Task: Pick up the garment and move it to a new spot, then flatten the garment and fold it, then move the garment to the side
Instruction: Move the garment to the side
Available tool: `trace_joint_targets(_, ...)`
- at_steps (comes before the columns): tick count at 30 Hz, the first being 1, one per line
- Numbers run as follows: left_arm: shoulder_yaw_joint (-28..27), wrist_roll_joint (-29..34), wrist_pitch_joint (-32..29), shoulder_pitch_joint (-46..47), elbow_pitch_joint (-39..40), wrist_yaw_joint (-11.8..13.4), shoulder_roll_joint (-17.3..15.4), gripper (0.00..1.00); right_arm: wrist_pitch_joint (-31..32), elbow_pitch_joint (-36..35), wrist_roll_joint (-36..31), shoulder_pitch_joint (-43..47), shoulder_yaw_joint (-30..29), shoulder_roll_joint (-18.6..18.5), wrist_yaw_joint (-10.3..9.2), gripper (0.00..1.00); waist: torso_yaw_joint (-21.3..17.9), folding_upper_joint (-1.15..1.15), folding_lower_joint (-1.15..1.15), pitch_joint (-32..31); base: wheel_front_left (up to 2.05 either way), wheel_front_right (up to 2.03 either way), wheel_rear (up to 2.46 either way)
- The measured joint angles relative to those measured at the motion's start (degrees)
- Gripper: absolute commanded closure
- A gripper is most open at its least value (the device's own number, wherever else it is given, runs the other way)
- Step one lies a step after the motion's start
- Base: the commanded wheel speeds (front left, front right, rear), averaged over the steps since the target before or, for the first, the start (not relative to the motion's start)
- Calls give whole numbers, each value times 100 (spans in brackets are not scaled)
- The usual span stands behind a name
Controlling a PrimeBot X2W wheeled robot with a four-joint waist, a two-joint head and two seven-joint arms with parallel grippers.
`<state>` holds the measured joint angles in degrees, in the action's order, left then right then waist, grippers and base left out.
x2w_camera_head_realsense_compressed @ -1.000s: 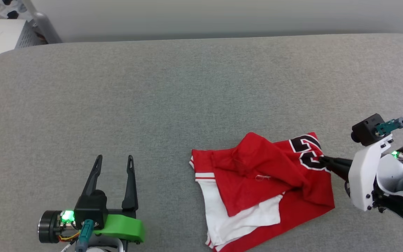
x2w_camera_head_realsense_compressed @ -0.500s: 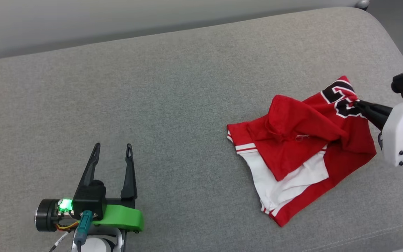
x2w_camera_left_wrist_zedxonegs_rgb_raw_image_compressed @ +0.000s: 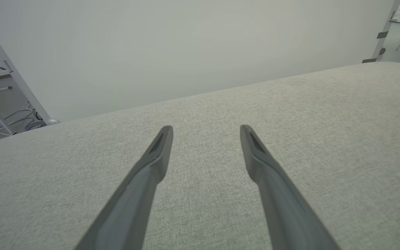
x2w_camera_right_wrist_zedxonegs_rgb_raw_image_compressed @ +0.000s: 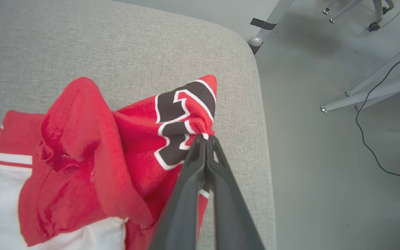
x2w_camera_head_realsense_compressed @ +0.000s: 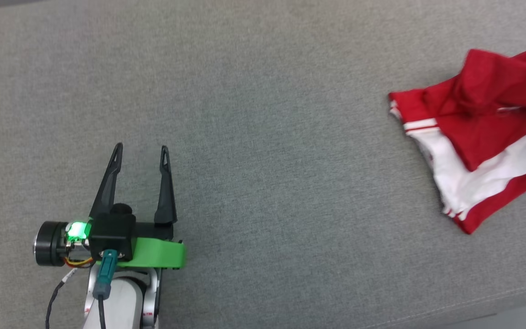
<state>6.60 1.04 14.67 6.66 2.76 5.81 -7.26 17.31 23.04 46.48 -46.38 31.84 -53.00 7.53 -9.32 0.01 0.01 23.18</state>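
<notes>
Two pincers, one garment. Nearest, the left gripper [x2w_camera_head_realsense_compressed: 141,147], with two long dark fingers, hovers spread and empty over the grey woven padded surface [x2w_camera_head_realsense_compressed: 263,91]. Well to its right lies the crumpled red jersey with white panels and striped trim. The right gripper [x2w_camera_right_wrist_zedxonegs_rgb_raw_image_compressed: 204,138] is clamped on a fold at the black-and-white print [x2w_camera_right_wrist_zedxonegs_rgb_raw_image_compressed: 182,114], near the surface's rounded corner. The bunched figures cannot be read.

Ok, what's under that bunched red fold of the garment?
A white panel of the garment pokes out beneath the red fold, on the grey surface. Whatever else lies under the fold is covered. The right gripper pinches the printed edge.
</notes>
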Motion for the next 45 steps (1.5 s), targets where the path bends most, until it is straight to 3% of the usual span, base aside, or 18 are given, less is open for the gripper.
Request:
trace_joint_targets(8,186,54,-1,255,189,149,-26,0,-359,1192,-16,-364,-350,-352,0,100,157,0,0,628,0,0,0)
trace_joint_targets(25,419,59,-1,399,463,442,-190,0,-814,3197,215,-903,-544,-519,0,100,508,0,0,1283,0,0,0)
trace_joint_targets(26,425,58,-1,400,460,457,-193,0,-907,3263,226,-903,-549,-501,0,44,513,0,0,1280,0,0,0)
trace_joint_targets(27,431,57,0,400,452,474,-198,0,-1076,3325,224,-904,-559,-470,0,0,517,0,0,1266,0,0,0)
trace_joint_targets(33,454,-15,-1,385,387,555,-211,0,-1852,3430,258,-884,-490,-288,0,0,525,0,-1,988,0,0,0)
trace_joint_targets(39,393,-142,0,89,328,604,-245,0,-3073,3087,-24,-849,-399,-229,0,0,505,0,-1,478,0,0,0)
trace_joint_targets(42,321,-256,-1,-172,294,604,-248,0,-3178,2394,-425,-764,-806,-68,0,0,492,0,-1,121,0,0,0)
trace_joint_targets(45,220,-321,0,-342,257,604,-248,0,-3186,1348,-1058,-499,-1748,259,0,0,481,-1,-2,-169,0,0,0)
